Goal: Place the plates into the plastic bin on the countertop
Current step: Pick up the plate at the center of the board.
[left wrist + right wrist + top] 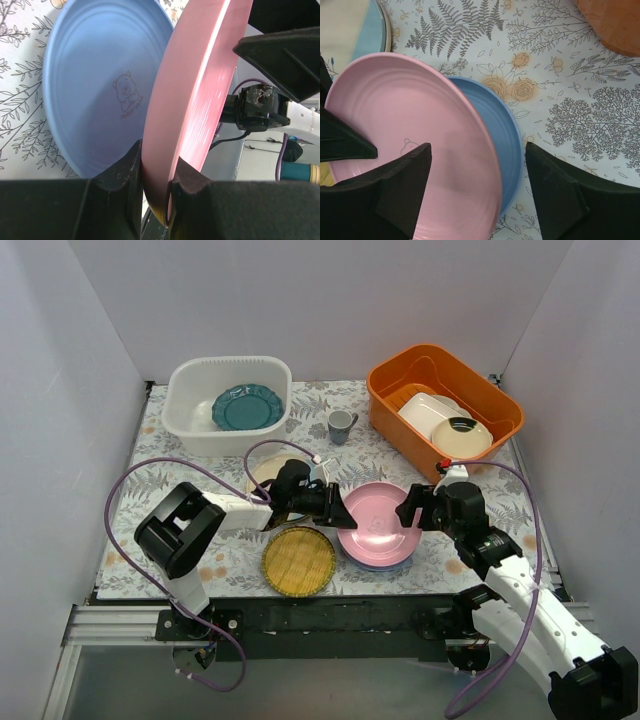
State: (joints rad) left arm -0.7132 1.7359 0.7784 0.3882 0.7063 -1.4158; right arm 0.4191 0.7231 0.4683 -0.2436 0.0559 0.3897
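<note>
Now my left jaws are clenched on the left edge of the round pink plate (200, 90), one on each face. The plate is raised at a tilt over the round light-blue plate (95, 95) beneath it, low and centre in the top view. My right jaws are released, spread wide above the pink plate's opposite side and grasping nothing.

I judge this plate light and stiff, likely hard plastic, with a smooth glossy face that could slide out of a shallow pinch. The raised rim is the only sensible hold, and it should be taken deep. The plate is plain pink with faint concentric rings and a small bear outline at its middle.

The translucent white plastic bin (225, 443) sits upper left on the fern-printed white desk (230, 555), well apart from here. It already holds a scalloped teal plate (246, 407).
</note>
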